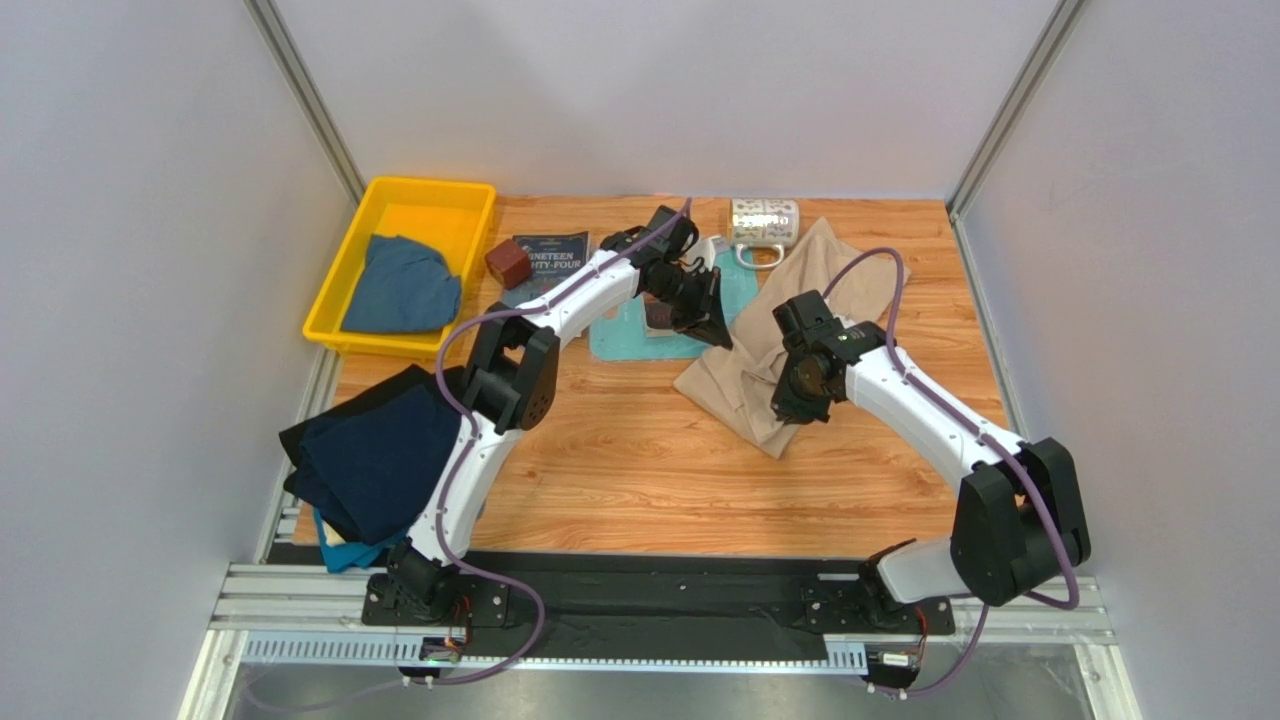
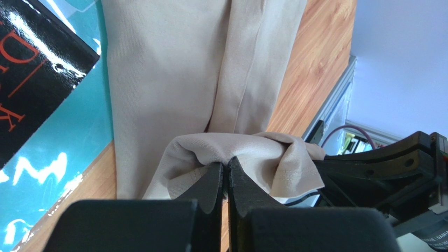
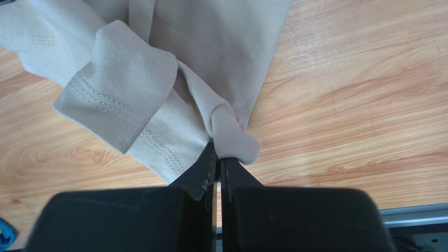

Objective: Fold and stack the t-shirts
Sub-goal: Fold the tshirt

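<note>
A beige t-shirt point(image 1: 756, 348) lies bunched across the middle right of the table. My left gripper point(image 1: 706, 318) is shut on a hemmed edge of the beige t-shirt point(image 2: 173, 79), pinching the cloth between its fingertips point(image 2: 214, 176). A little to the right, my right gripper point(image 1: 800, 393) is shut on another fold of the same beige t-shirt point(image 3: 158, 63), just above the wood. A dark navy t-shirt point(image 1: 376, 450) lies folded at the left edge, over a teal one point(image 1: 349, 552). A dusty blue t-shirt point(image 1: 400, 285) sits in the yellow bin point(image 1: 334, 294).
A light-teal board point(image 1: 624, 336) lies under the left gripper, with a black book point(image 1: 550, 258) and a brown block point(image 1: 508, 264) beside it. A patterned mug point(image 1: 763, 222) lies on its side at the back. Grey walls enclose the table on both sides.
</note>
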